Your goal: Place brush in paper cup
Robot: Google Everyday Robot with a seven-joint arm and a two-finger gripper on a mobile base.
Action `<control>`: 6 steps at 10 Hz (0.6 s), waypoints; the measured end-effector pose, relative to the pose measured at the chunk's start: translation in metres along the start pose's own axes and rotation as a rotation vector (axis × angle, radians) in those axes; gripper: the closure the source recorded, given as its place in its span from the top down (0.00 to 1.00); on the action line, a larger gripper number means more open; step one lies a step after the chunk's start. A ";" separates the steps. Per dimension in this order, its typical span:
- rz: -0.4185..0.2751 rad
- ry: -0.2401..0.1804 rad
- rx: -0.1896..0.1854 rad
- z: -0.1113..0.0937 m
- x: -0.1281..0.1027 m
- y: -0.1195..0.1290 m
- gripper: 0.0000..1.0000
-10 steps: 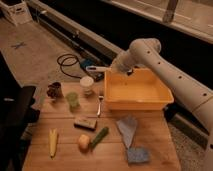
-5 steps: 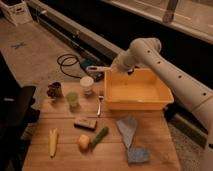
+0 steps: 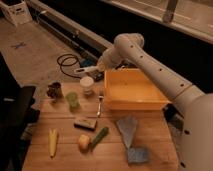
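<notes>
The brush (image 3: 82,71), slim with a pale handle, is held roughly level in my gripper (image 3: 95,69) and sticks out to the left. It hangs just above the white paper cup (image 3: 87,85), which stands upright at the back of the wooden table (image 3: 150,137). My gripper is shut on the brush's right end, up and to the right of the cup. The arm (image 3: 150,60) reaches in from the right, over the yellow bin.
A yellow bin (image 3: 132,92) sits right of the cup, and a metal fork (image 3: 100,105) lies beside it. A green cup (image 3: 72,100) and a dark cup (image 3: 54,91) stand to the left. A sponge (image 3: 86,123), corn (image 3: 52,142), vegetables (image 3: 92,140), a grey cloth (image 3: 127,130) and a blue sponge (image 3: 136,155) lie in front.
My gripper has carried the brush a little to the left, so that it now hangs over the paper cup. Nothing on the table has moved.
</notes>
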 end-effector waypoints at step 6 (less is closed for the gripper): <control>-0.267 -0.162 -0.142 0.069 -0.069 0.014 0.00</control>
